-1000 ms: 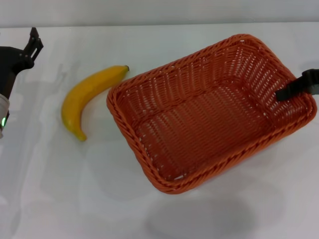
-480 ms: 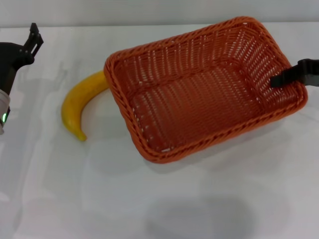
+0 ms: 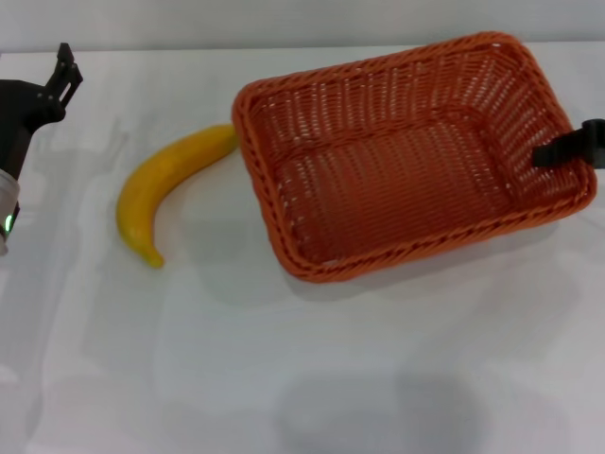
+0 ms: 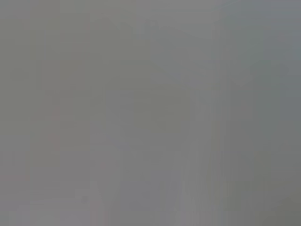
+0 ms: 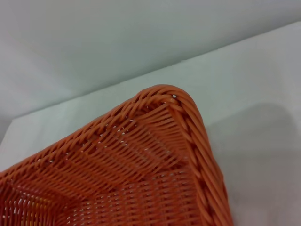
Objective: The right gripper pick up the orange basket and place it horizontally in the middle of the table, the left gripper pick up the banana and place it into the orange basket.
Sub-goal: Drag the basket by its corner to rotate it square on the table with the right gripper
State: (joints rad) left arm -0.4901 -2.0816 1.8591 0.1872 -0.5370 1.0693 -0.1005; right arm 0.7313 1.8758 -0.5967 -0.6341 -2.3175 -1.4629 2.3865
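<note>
The orange basket hangs slightly above the table, casting a shadow below, with its long side nearly across the view. My right gripper is shut on the basket's right rim, one black finger showing inside the wall. The right wrist view shows a far corner of the orange basket close up. The banana lies on the table left of the basket, its stem end right at the basket's left corner. My left gripper stays at the far left edge, apart from the banana.
The white table runs wide and bare toward the front and left. A pale wall meets the table's back edge. The left wrist view is plain grey with nothing to make out.
The basket has been lifted and turned by the right gripper, swinging from a slanted position toward level, moving back and then right. The banana and the left arm have not moved.
</note>
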